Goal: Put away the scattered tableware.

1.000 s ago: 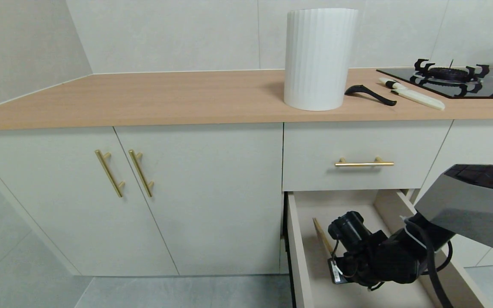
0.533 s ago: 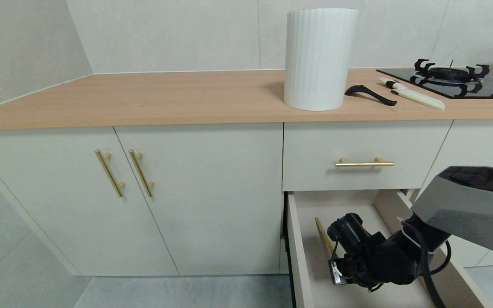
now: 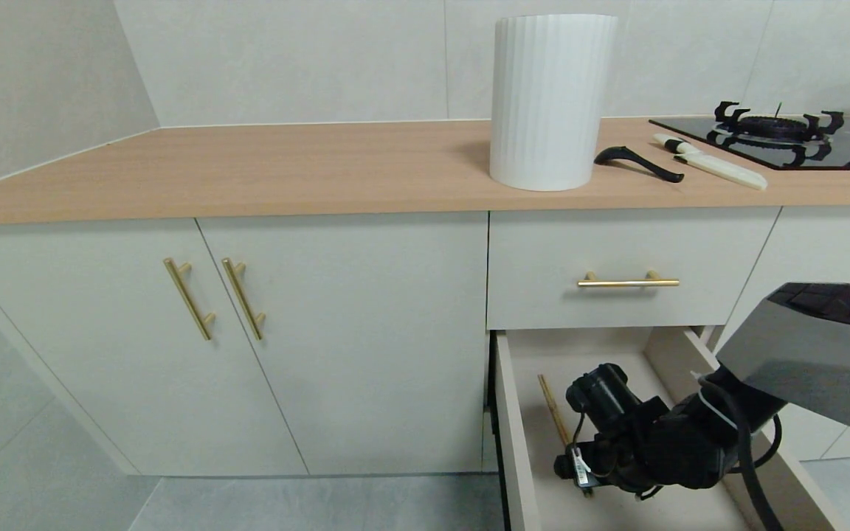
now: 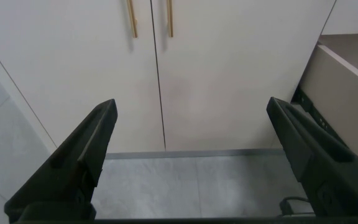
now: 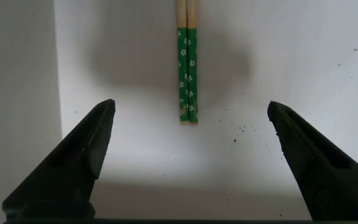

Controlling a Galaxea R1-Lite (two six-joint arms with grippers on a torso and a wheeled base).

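Our left gripper [image 4: 191, 109] hangs empty, fingers spread wide, before the cabinet doors [image 4: 229, 62]. To its right, in the open drawer [image 3: 511, 435], the right gripper [image 5: 190, 107] has just parted its fingers, and the green-ended chopsticks [image 5: 188, 62] now lie flat on the drawer floor, released. We judge that pair stowed, while farther right on the countertop [image 3: 285, 166] a black utensil [image 3: 639, 162] and white knife [image 3: 713, 166] remain.

No word, number or sign can be read here. A small white tag [image 3: 578, 463] hangs beside the right gripper [image 5: 189, 109] over the open drawer [image 3: 517, 435]; its dark print is too small to make out. The chopsticks [image 5: 188, 68] bear only white flowers on green.
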